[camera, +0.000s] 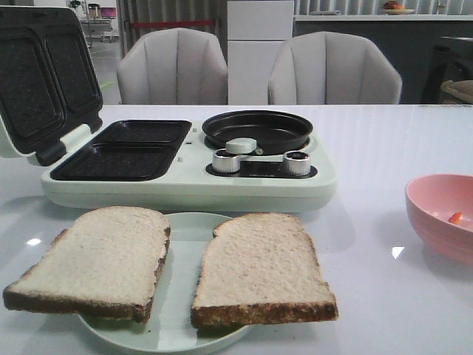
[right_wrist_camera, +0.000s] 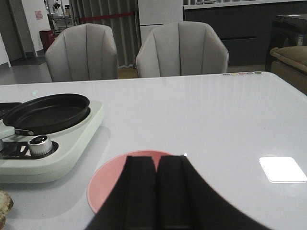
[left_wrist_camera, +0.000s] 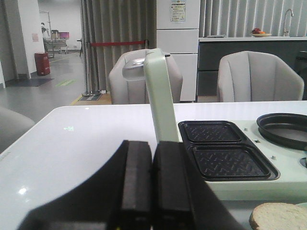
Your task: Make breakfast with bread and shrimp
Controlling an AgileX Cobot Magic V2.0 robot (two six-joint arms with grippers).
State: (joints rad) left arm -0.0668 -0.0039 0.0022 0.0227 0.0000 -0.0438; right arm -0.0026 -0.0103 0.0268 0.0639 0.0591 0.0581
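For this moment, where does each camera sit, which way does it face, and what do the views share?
Front view: looks forward over the table at the bread, the breakfast maker and the pink bowl; no arm shows.
Left wrist view: low behind the shut left gripper, facing the sandwich plates.
Right wrist view: behind the shut right gripper, above the pink bowl.
Shared: all three show the round pan.

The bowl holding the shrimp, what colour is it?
Pink. The bowl shows best in the front view, at the table's right edge.
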